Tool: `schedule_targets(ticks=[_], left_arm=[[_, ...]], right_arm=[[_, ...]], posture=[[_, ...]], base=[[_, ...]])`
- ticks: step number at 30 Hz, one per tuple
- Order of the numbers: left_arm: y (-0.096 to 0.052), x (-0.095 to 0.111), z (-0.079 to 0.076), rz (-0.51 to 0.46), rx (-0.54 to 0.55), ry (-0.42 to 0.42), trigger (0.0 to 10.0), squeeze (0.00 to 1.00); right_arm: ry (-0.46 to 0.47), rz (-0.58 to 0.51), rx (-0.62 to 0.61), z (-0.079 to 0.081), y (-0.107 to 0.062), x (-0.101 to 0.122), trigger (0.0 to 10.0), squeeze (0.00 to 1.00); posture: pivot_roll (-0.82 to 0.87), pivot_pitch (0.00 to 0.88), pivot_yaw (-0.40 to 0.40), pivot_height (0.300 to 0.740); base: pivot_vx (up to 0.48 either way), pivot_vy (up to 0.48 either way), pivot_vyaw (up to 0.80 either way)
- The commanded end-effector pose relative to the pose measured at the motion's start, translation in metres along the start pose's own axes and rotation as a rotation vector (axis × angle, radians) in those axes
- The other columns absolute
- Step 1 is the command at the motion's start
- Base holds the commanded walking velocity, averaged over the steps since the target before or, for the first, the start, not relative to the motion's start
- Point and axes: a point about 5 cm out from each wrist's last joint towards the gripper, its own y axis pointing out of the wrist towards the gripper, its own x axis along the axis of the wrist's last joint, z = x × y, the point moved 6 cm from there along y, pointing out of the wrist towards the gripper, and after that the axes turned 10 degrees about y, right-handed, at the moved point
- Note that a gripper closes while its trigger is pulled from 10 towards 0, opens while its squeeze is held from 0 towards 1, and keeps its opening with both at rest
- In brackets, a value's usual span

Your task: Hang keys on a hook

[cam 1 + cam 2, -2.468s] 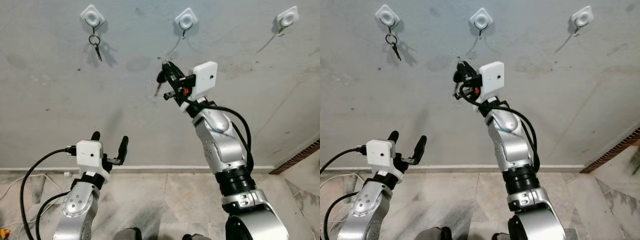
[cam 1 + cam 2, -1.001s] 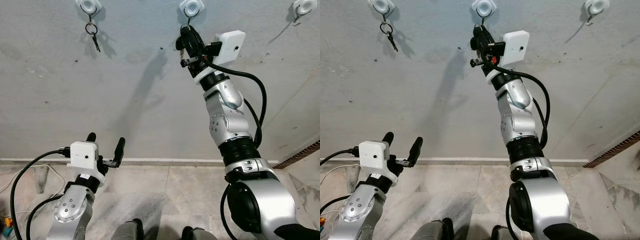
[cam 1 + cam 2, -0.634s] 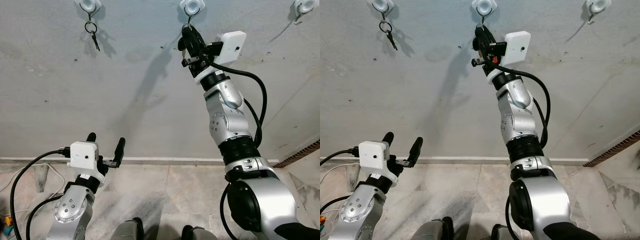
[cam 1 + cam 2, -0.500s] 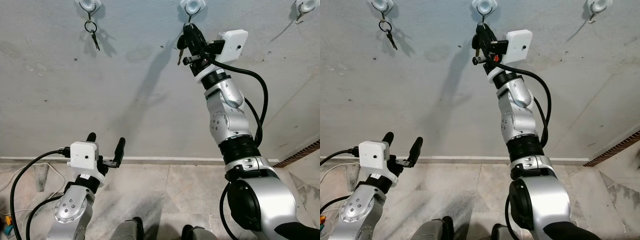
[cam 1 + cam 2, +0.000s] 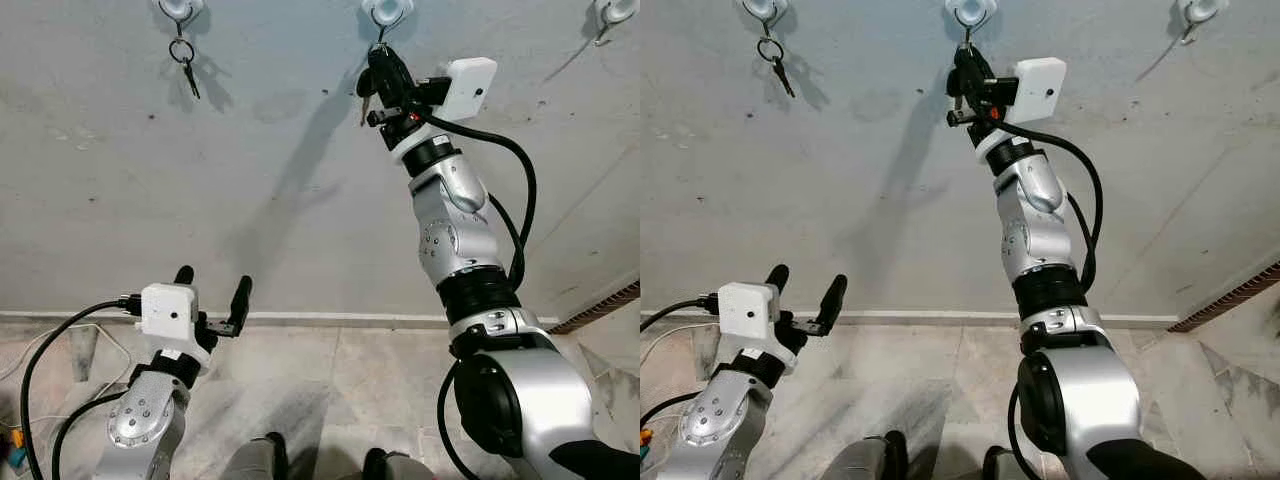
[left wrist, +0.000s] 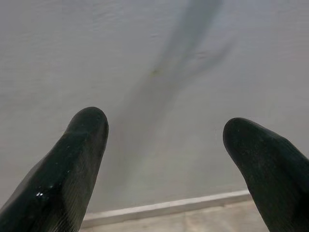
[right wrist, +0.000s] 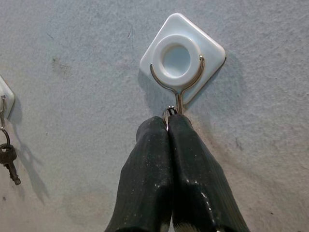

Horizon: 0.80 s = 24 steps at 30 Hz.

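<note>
**Grey plaster wall, three hooks, one key ring at the threshold**

Head views. Grey wall point(image 5: 200, 160) carrying three white hook plates. Left hook point(image 5: 177, 10): already bearing a ring with hanging keys point(image 5: 186, 68). Middle hook point(image 5: 385, 12): the target. Right hook point(image 5: 610, 12): bare, well apart from the work. Right gripper point(image 5: 376, 62) raised on its silver arm, tip just beneath the middle hook, a key point(image 5: 364, 103) dangling beside its fingers. Left gripper point(image 5: 212, 290) held low before the skirting, fingers spread, grasping nothing.

Left wrist view. Two black fingertips point(image 6: 79, 145) wide apart, plain wall and skirting beyond.

Right wrist view. White square plate with round centre and a wire hook point(image 7: 179, 92) curving down from it. Right gripper fingers pressed tight together, a thin sliver of metal ring point(image 7: 167, 114) pinched at their tip, touching or nearly touching the hook's lower end. Whether the ring has passed over the hook's point cannot be told.

Hazards, as judged. Letting go before the ring sits over the upturned point would drop the keys to the floor. A slightly off-line lift could push the ring against the wire instead of threading it, or strain the stuck-on plate.
</note>
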Motion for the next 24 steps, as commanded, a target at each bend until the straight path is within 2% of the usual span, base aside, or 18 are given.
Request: schedule_targets(ticks=[1,4,16,24], left_arm=[[-0.003,0.007,-0.004,-0.027,-0.027,0.0,10.0,0.0],[-0.002,0.014,-0.012,-0.053,-0.062,-0.034,10.0,0.0],[-0.002,0.024,-0.024,-0.089,-0.13,-0.057,10.0,0.0],[-0.002,0.043,-0.034,-0.152,-0.189,-0.081,10.0,0.0]], right_arm=[[-0.005,-0.032,0.02,0.004,0.006,0.01,10.0,0.0],[-0.007,-0.037,0.022,0.005,0.008,0.012,10.0,0.0],[-0.017,-0.061,0.028,0.005,0.012,0.019,10.0,0.0],[-0.025,-0.064,0.026,0.003,0.012,0.022,10.0,0.0]], posture=[[0.21,0.241,0.032,0.74],[0.21,0.24,0.031,0.74],[0.21,0.24,0.026,0.74],[0.21,0.238,0.022,0.74]], base=[[0.0,0.0,0.0],[0.0,0.0,0.0],[0.0,0.0,0.0],[0.0,0.0,0.0]])
